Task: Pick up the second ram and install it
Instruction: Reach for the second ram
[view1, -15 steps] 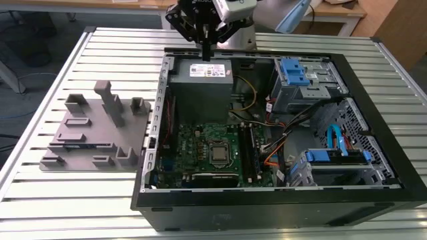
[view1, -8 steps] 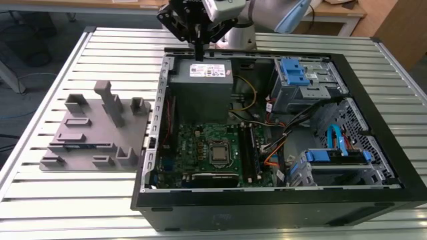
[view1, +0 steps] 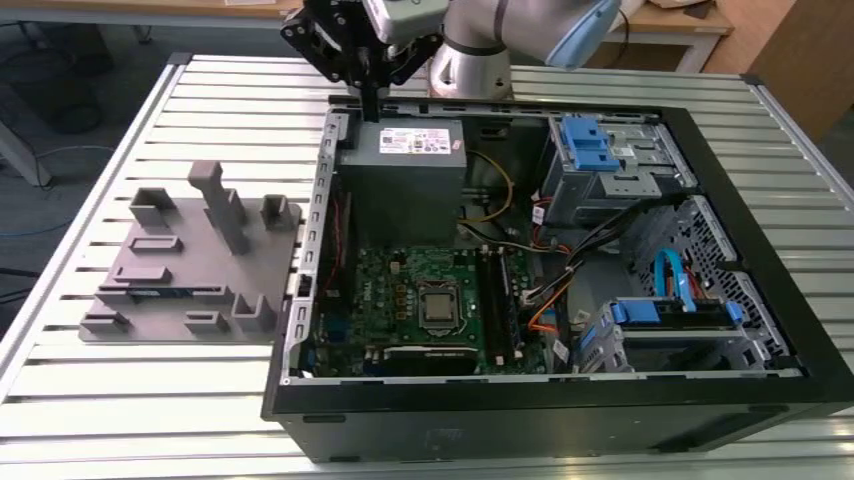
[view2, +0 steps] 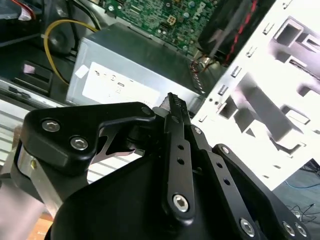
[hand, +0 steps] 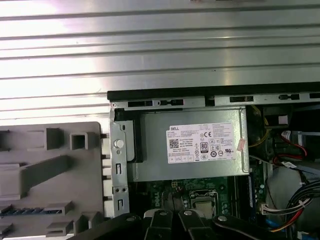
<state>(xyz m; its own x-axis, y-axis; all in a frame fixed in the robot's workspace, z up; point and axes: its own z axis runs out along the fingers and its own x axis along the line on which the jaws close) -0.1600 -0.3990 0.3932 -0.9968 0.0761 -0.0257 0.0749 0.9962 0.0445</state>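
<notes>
Entry, pick stage of the second-ram job, judged as not yet begun.

- Pincer (view1: 371, 98): black, two-fingered, on the pale grey and blue robot arm (view1: 487, 45). It is hanging tips-down over the rear wall of the open black computer case (view1: 534, 410), toward the worktop's far edge; in the second wrist view its fingers (view2: 176, 130) are lying pressed together and pinching nothing.
- Second ram (view1: 167, 293): a long, thin, dark blue memory stick. It is standing on its long edge in a slot of the grey plastic fixture block (view1: 187, 250), near the block's front, toward the edge of the slatted silver metal worktop (view1: 120, 400) at the exterior view's left; in the first wrist view it is showing as a dark blue strip (hand: 30, 211). It is sitting well apart from the pincer.
- Large green motherboard (view1: 400, 280): it is lying in the case floor, beyond the grey metal power supply box with a white label (view1: 400, 190) as seen from the pincer. Whether its memory slots are holding a stick, I cannot tell.
- Step in hand: reaching for the stick.
- The pick is calling for the pincer to be carried across to the block, its fingers spread, and the grip lined up squarely on the thin board and clear of the block's upright posts.
</notes>
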